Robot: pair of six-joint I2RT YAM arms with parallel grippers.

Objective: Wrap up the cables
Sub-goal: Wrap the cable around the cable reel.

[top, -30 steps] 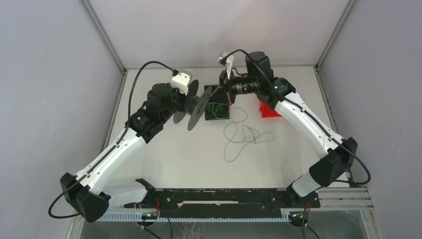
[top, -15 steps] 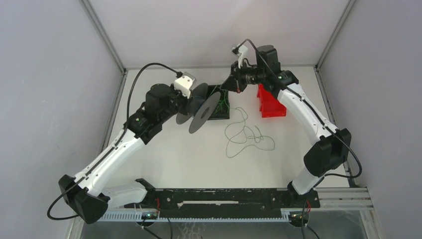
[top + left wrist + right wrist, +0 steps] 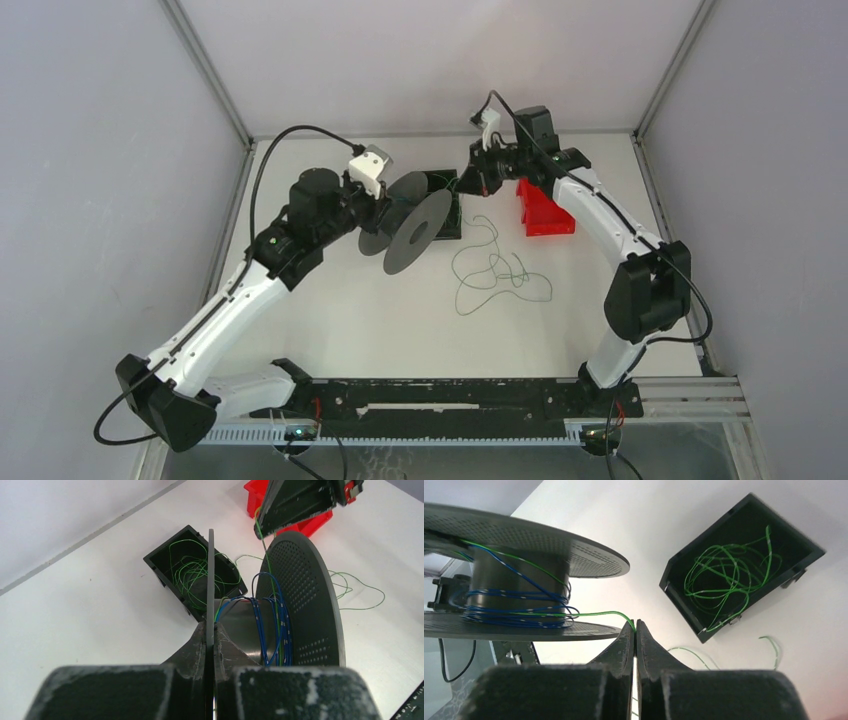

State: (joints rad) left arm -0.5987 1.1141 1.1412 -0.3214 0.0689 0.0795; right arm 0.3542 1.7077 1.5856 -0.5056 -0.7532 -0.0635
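The cables are thin green wires, and they lie in three places. One length rests in loose, overlapping loops on the white table, right of centre in the overhead view, between the two arms. A second lot is a tangled coil inside an open black box toward the back of the table; in the right wrist view the box fills the upper right of the frame. A few short curves of green wire lie on the table just below it.

The third is a single green strand. It leaves the hub of a dark grey spool and runs to the tips of the right gripper, whose fingers are pinched together on it with no gap showing. In the left wrist view the same strand drops from that gripper, at the top of the frame, across the perforated flange to the hub.

Several turns of blue wire with pale flecks are wound round the hub, and the green strand lies beside them.

The spool sits tilted just left of the black box in the overhead view. The left gripper is clamped on the thin rim of one flange, a finger pressed to each face of the disc. A red bin stands on the table right of the box, partly hidden by the right arm.
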